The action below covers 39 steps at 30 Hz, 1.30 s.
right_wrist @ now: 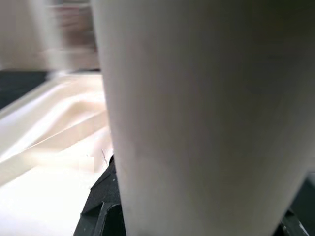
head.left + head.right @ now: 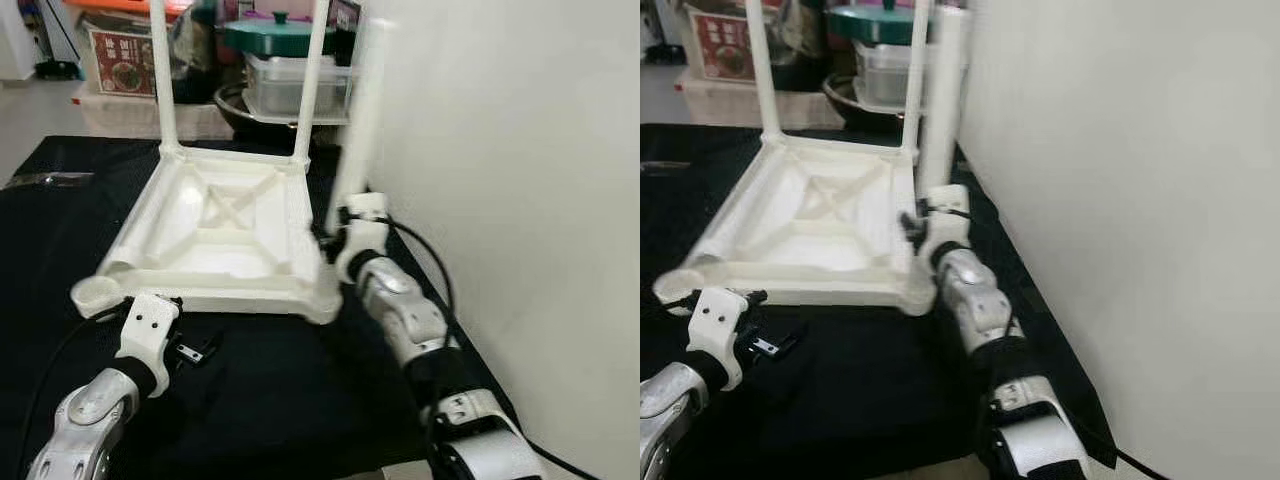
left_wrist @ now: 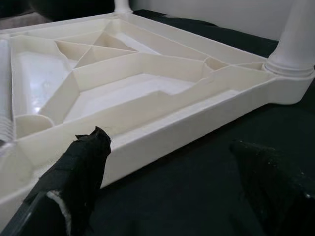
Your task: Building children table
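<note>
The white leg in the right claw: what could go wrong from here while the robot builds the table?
1. The right claw grips the loose leg low down, so its long upper part could tilt and miss a socket.
2. The upturned tabletop lies free on the black cloth; the open left claw is near its edge, not holding, so pushing may slide it.
3. The two fitted legs stand close and may be knocked.

cream tabletop (image 2: 220, 230), black cloth (image 2: 290, 400)
</note>
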Available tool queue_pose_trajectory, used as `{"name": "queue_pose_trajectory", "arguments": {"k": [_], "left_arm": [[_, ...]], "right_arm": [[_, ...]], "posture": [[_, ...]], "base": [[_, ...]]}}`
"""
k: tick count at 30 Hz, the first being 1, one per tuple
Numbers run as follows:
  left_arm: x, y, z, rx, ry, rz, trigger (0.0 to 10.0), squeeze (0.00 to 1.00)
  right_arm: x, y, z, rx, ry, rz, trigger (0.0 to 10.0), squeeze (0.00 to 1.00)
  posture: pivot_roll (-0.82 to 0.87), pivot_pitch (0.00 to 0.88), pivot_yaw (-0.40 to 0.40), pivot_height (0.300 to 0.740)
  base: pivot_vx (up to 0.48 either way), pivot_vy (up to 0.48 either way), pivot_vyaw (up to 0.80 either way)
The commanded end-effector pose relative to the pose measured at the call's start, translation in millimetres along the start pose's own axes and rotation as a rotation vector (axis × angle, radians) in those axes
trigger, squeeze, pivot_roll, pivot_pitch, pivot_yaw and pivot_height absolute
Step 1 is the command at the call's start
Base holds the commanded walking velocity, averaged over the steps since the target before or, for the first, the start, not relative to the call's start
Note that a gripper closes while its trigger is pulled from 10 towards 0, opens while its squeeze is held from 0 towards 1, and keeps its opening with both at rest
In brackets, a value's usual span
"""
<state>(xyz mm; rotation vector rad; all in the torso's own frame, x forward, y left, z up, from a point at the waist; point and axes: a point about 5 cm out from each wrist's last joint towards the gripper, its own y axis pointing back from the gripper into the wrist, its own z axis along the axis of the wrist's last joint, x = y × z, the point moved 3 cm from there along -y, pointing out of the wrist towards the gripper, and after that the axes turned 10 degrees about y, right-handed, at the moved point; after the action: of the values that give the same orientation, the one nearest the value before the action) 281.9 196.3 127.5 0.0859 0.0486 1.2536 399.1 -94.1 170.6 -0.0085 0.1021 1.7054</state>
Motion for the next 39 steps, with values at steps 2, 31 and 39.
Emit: {"name": "queue_pose_trajectory", "arguments": {"k": [2, 31, 39], "left_arm": [[-3.6, -0.2, -2, 0.008, 0.012, -0.019, 10.0, 0.0], [-1.8, -1.0, 3, -0.007, 0.004, -0.017, 10.0, 0.0], [-3.8, -0.8, 1, -0.004, 0.01, -0.022, 10.0, 0.0]], "right_arm": [[-27.6, 9.4, -42, 0.181, 0.001, -0.159, 0.0, 0.0], [130.9, 30.1, 34, -0.128, -0.054, 0.895, 0.0, 0.0], [32.8, -4.2, -19, 0.147, -0.026, 0.091, 0.0, 0.0]], "posture": [[0.19, 0.0, -0.127, 0.74], [0.22, 0.0, -0.14, 0.74], [0.2, 0.0, -0.133, 0.74]], "base": [[0.0, 0.0, 0.0], [0.0, 0.0, 0.0], [0.0, 0.0, 0.0]]}}
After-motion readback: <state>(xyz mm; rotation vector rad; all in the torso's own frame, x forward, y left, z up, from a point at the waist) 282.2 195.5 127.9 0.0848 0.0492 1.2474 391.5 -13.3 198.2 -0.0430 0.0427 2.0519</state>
